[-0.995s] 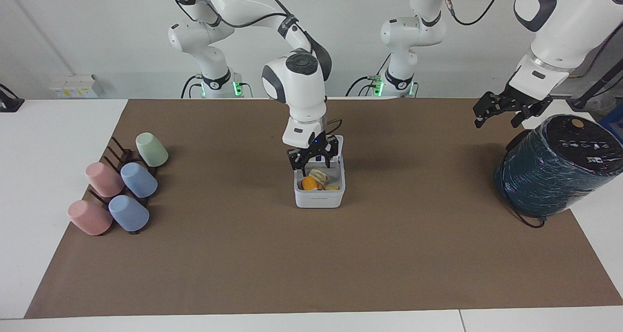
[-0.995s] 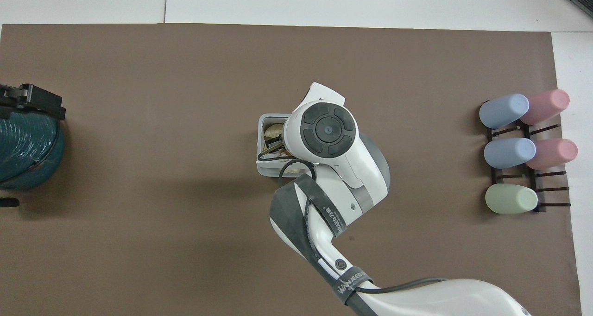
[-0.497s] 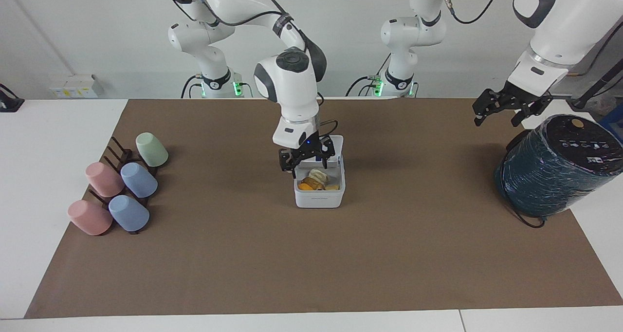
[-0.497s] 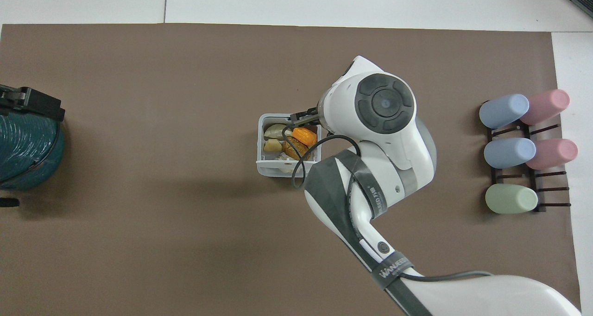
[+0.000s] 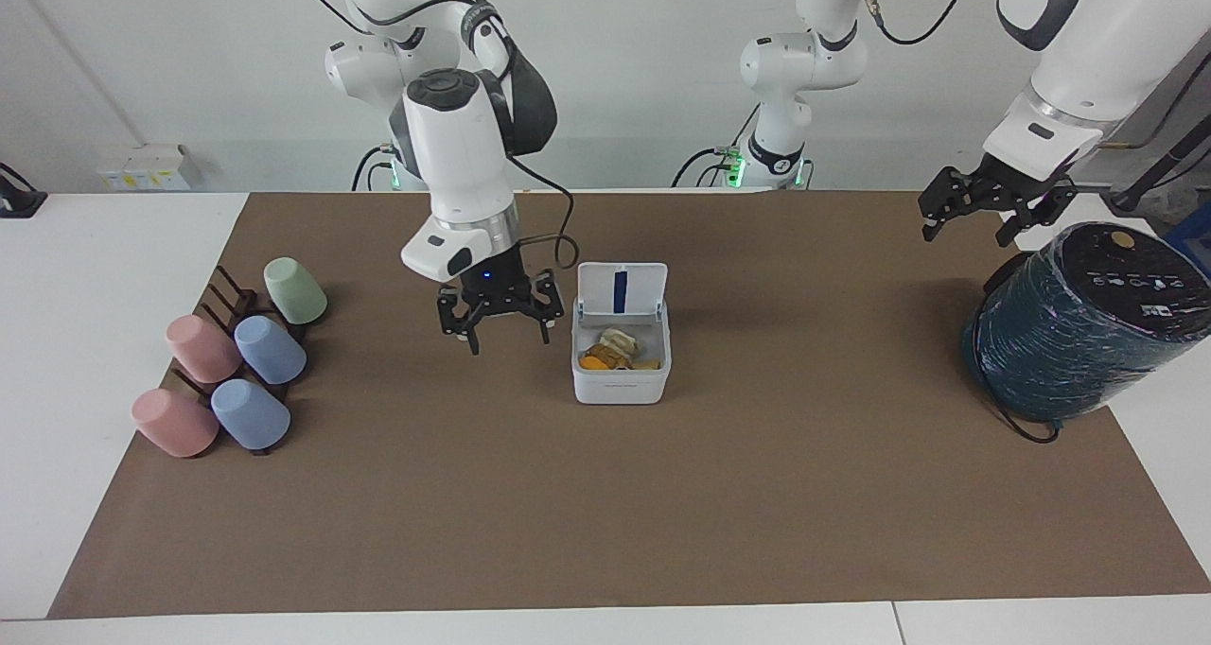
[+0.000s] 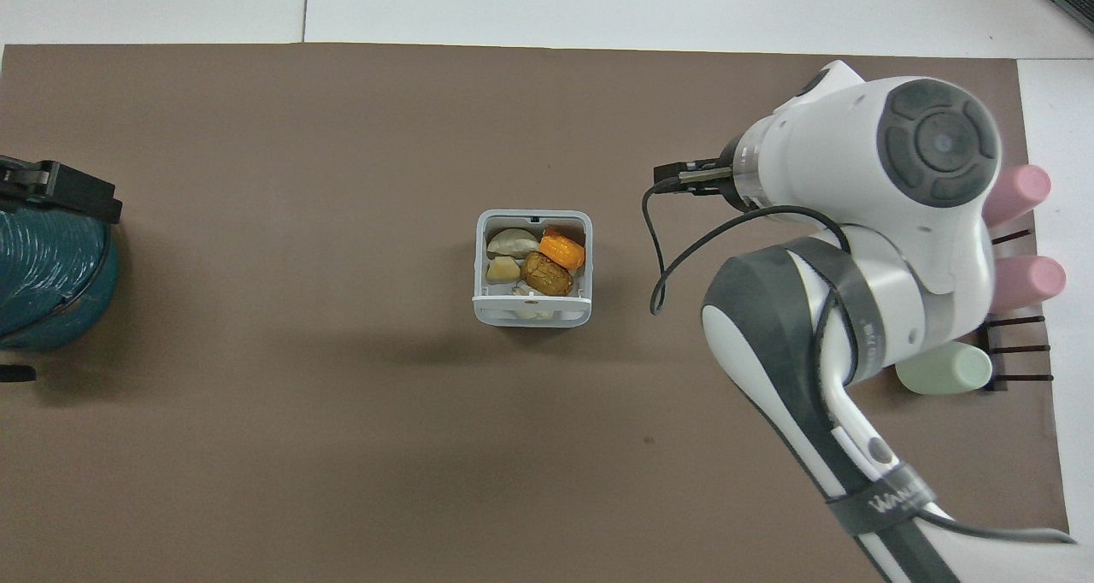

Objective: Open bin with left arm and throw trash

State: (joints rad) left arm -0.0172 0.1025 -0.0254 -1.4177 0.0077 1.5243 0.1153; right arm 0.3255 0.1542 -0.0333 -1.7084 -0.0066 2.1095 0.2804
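The white bin (image 5: pixel 620 386) stands mid-mat with its lid (image 5: pixel 622 290) raised upright, blue stripe showing. The trash lies inside it: a pale cream lump (image 6: pixel 511 242), an orange wedge (image 6: pixel 561 249) and a golden-brown oval (image 6: pixel 547 273); it also shows in the facing view (image 5: pixel 610 352). My right gripper (image 5: pixel 507 339) is open and empty, well above the mat beside the bin, toward the right arm's end. My left gripper (image 5: pixel 963 235) is open and empty, raised beside the top of the teal cylinder.
A big dark teal wrapped cylinder (image 5: pixel 1079 338) stands at the left arm's end of the mat. A dark rack of pastel cups (image 5: pixel 236 366) lies at the right arm's end. In the overhead view the right arm covers part of the cups (image 6: pixel 1021 279).
My right gripper has risen out of the bin and swung away toward the right arm's end. The trash stays in the bin. The left gripper has risen slightly.
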